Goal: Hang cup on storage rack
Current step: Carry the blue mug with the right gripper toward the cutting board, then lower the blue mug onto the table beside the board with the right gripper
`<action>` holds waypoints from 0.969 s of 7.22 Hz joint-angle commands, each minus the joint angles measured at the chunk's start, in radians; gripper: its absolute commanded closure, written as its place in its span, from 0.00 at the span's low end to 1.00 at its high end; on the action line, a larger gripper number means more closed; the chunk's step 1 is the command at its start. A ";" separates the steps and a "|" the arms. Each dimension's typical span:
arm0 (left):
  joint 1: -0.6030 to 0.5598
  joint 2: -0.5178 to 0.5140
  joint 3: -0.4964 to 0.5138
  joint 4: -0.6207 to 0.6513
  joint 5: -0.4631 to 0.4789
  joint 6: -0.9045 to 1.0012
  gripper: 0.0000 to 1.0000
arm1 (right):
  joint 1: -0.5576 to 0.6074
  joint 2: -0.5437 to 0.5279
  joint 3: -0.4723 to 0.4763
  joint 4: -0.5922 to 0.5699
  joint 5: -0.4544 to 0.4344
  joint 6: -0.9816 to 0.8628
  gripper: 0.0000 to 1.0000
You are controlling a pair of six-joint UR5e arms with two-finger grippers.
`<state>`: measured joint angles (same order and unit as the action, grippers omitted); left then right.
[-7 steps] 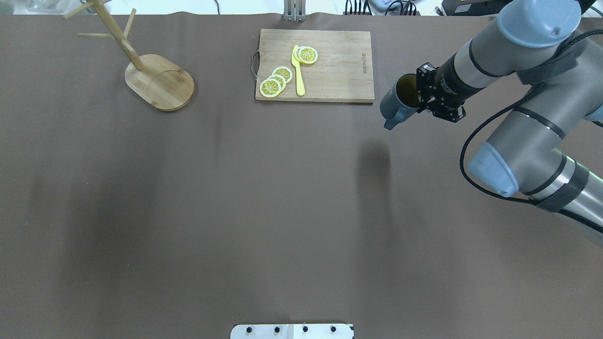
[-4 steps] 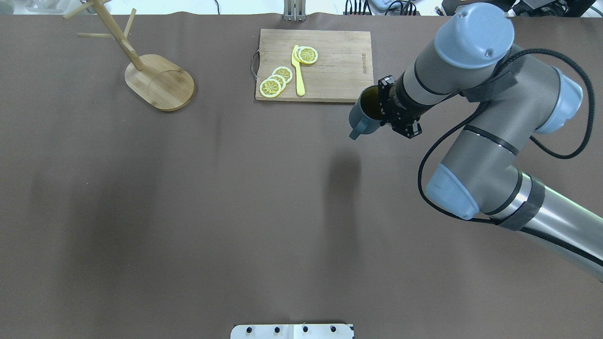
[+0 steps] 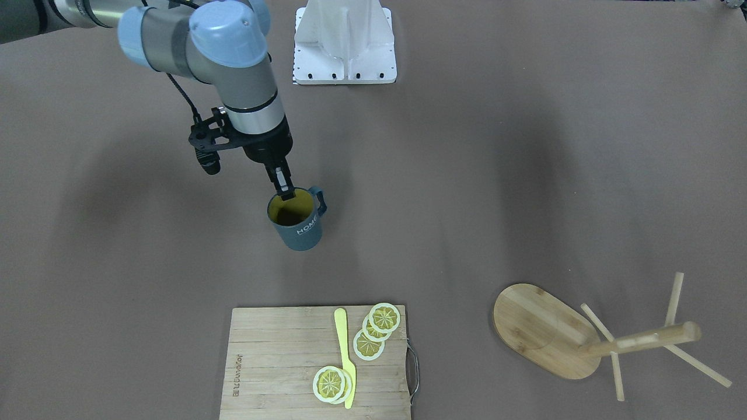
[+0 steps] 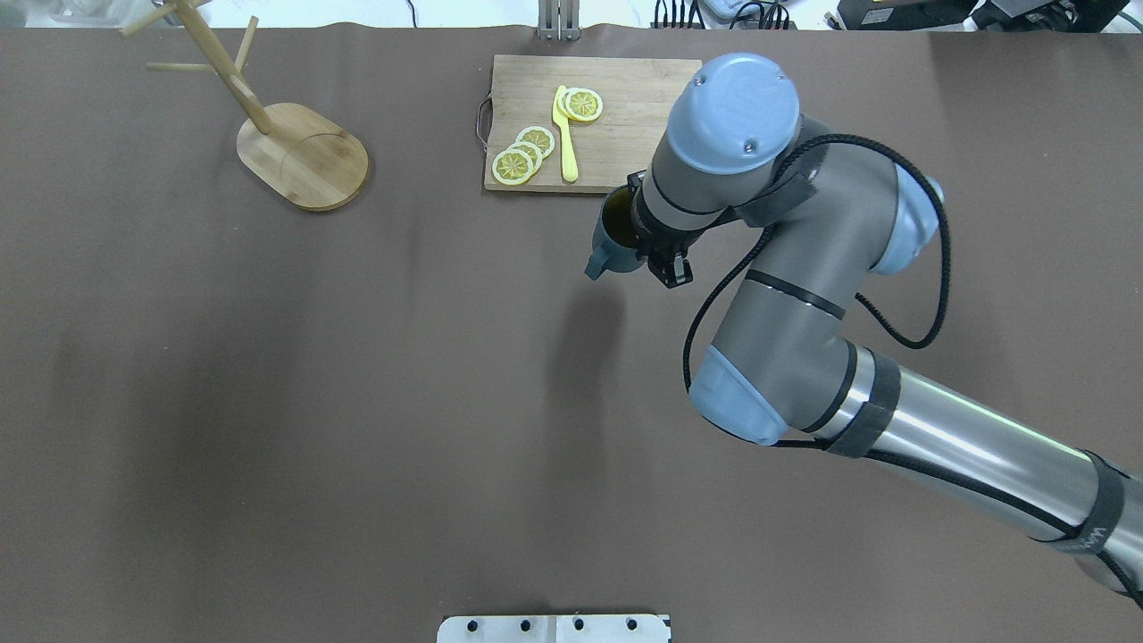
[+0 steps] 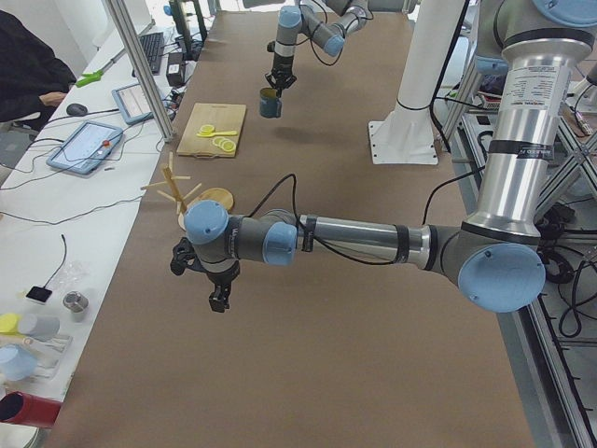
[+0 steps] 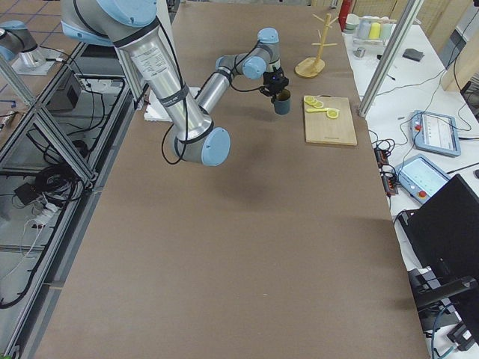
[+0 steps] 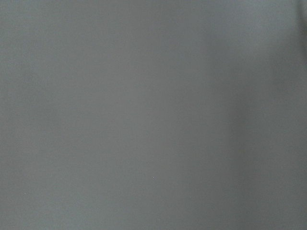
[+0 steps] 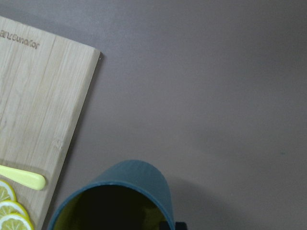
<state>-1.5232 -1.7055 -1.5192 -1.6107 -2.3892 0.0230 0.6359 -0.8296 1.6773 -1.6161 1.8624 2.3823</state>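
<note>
The blue-grey cup (image 3: pixel 299 228) hangs upright above the table from my right gripper (image 3: pixel 284 189). The gripper is shut on the cup's rim, with one finger inside the yellowish-green interior. The handle points toward the rack side. In the overhead view the cup (image 4: pixel 612 243) sits just in front of the cutting board's near edge, partly under my wrist. The right wrist view shows its rim (image 8: pixel 125 178). The wooden storage rack (image 4: pixel 304 157) stands far left at the back, also seen in the front view (image 3: pixel 540 326), with bare pegs. My left gripper (image 5: pixel 218 301) shows only in the left side view, empty, and I cannot tell whether it is open or closed.
A wooden cutting board (image 4: pixel 643 98) at the back centre carries lemon slices (image 4: pixel 522 152) and a yellow knife (image 4: pixel 565 134). The white robot base plate (image 3: pixel 344 64) sits at the near edge. Brown cloth lies between the cup and the rack.
My right arm has swung left with the cup, from right of the cutting board to in front of the board's near right edge. The rack and board have not moved.
</note>
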 commanded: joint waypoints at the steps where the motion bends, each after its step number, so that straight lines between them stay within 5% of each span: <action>1: 0.000 0.001 0.002 0.000 -0.001 0.000 0.01 | -0.035 0.096 -0.094 -0.008 -0.014 0.026 1.00; 4: 0.000 0.001 0.008 0.000 -0.001 0.000 0.01 | -0.062 0.231 -0.230 -0.008 -0.020 0.122 1.00; 7: 0.000 0.000 0.010 -0.002 0.001 0.000 0.01 | -0.062 0.228 -0.284 -0.008 -0.020 0.123 1.00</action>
<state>-1.5232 -1.7051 -1.5098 -1.6110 -2.3886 0.0230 0.5743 -0.6020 1.4173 -1.6227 1.8431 2.5025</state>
